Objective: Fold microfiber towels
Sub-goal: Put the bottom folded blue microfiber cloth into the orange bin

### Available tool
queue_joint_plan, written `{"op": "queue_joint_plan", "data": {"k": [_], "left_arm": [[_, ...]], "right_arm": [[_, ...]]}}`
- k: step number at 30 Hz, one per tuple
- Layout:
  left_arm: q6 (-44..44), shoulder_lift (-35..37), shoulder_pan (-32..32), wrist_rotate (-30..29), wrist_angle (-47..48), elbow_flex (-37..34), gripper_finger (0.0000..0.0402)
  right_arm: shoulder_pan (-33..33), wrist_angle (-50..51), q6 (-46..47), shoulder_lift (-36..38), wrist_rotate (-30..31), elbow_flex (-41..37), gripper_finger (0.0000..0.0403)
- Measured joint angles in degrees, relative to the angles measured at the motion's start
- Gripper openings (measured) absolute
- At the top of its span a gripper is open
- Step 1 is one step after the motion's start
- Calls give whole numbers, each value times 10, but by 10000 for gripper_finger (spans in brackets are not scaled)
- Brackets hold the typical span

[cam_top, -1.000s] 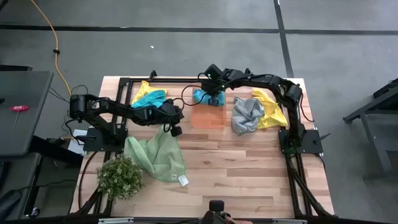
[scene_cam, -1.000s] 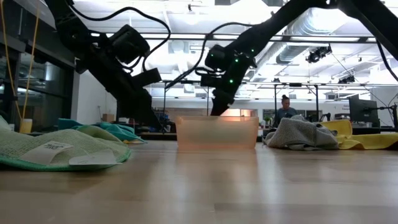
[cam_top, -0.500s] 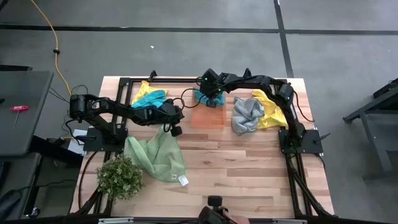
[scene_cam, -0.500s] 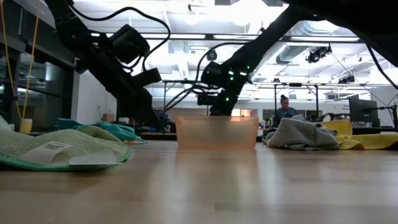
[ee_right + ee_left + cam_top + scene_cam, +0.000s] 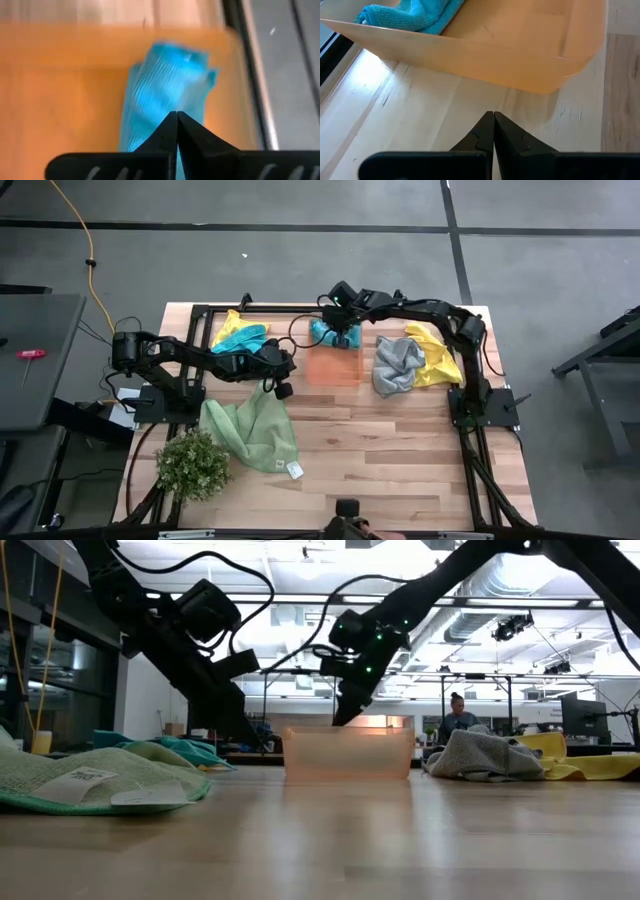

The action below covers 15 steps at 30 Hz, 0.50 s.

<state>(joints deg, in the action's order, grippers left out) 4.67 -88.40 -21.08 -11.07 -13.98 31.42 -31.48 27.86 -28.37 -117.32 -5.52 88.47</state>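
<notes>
High view: right gripper (image 5: 341,332), fingers shut and empty, over teal towel (image 5: 324,333) at orange bin's (image 5: 335,370) far end. Left gripper (image 5: 284,376) shut beside green towel (image 5: 255,430). Risk: shut fingers dragging the towel loose.

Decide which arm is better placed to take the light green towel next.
Left: the left gripper, shut, hangs at the light green towel's far edge; the right gripper is over the orange bin.
</notes>
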Motion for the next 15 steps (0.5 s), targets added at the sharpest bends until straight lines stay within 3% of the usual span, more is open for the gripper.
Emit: {"op": "queue_joint_plan", "data": {"k": [3, 6, 15], "left_arm": [[0, 0, 0, 0, 0, 0, 0], [0, 0, 0, -1, 0, 0, 0], [-10, 0, 0, -1, -14, 2, 0]], "right_arm": [[0, 28, 10, -5, -5, -6, 0], [0, 19, 14, -8, -30, -28, 0], [0, -30, 25, -6, -27, -85, 0]]}}
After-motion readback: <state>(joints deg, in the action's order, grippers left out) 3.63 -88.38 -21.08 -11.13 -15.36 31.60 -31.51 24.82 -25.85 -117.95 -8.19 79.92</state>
